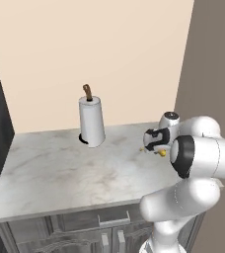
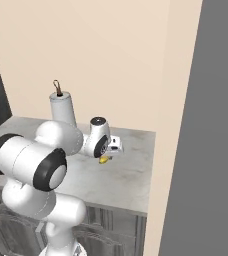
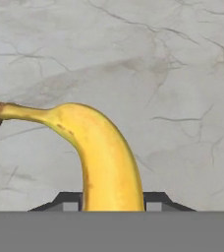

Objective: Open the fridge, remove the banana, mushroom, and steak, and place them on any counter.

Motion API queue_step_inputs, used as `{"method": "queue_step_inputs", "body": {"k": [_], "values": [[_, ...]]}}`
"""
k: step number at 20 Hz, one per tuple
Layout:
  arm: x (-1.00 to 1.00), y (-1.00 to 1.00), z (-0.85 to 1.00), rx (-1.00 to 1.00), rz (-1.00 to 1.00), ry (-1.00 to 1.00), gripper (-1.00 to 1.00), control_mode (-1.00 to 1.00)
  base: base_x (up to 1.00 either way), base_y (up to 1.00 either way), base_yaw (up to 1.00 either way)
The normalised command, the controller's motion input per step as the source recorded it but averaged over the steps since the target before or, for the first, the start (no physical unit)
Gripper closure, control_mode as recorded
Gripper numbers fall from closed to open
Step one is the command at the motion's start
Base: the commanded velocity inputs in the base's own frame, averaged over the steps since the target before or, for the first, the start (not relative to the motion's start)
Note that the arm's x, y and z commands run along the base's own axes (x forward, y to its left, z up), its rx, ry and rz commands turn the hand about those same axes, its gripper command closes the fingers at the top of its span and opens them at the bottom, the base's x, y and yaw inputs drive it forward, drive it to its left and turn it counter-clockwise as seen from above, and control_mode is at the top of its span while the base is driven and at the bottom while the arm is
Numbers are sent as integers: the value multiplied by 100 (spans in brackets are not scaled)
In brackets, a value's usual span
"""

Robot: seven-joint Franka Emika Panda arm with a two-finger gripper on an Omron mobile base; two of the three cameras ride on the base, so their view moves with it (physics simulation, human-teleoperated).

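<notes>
Over the right part of the counter [image 1: 60, 173], in the left base view, the gripper [image 1: 154, 146] points downward with the yellow banana [image 1: 162, 152] showing beneath it; a paper towel roll [image 1: 92, 121] stands upright well apart to the left. In the right base view, the banana [image 2: 104, 160] hangs just above the marbled top. In the hand view, the fingers [image 3: 155, 201] are clamped on either side of the banana [image 3: 104, 162], its stem curving left over the stone.

Glossy white rounded arm [image 1: 203, 158] with black joint bands and dark fingers [image 3: 155, 199].
</notes>
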Motion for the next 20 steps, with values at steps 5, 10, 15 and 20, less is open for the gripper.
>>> {"method": "queue_step_inputs", "body": {"k": [5,10,15,20], "values": [[0,0,-33,0,0,0,-100,-100,0,0,0],[-5,0,-1,0,3,-2,-100,-100,0,0,0],[-15,4,37,1,10,-9,-100,-100,0,0,0],[0,19,100,4,11,-7,-100,-100,0,0,0]]}}
